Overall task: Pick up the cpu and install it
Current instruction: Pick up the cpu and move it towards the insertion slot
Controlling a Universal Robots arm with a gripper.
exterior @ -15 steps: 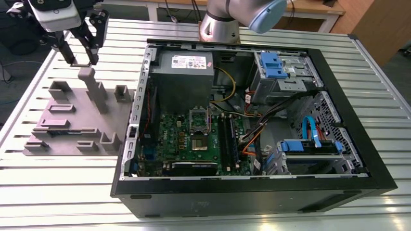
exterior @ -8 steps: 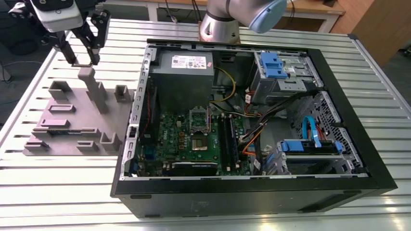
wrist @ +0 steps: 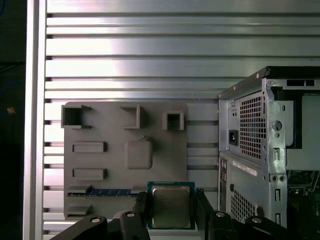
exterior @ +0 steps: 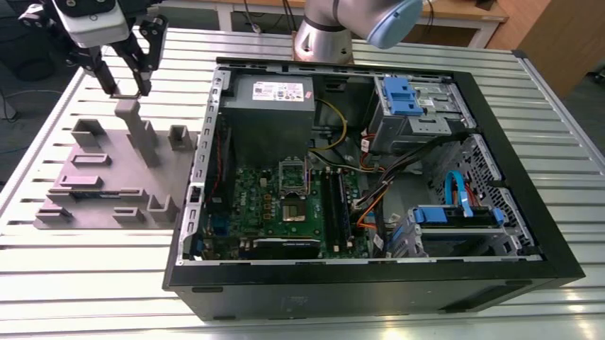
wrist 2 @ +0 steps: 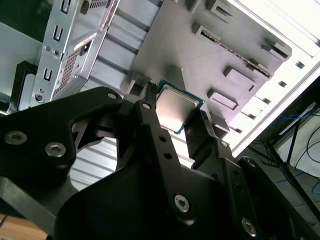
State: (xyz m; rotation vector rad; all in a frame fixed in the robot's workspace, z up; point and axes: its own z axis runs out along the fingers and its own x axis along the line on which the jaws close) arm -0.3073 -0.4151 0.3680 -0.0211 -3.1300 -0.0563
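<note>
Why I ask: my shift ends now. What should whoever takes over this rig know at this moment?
Pincer: shut on the cpu, as seen in both wrist views.
Where: held over the grey tray, beside the open computer case.
Done: cpu picked up, off the tray.
Left: the cpu is not in the motherboard socket; install not done.

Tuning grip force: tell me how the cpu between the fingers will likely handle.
The cpu looks stiff and flat, so probably no flex. Its shiny metal top suggests it could slip; the fingers pinch only its edges. Thin, small: likely light.
</note>
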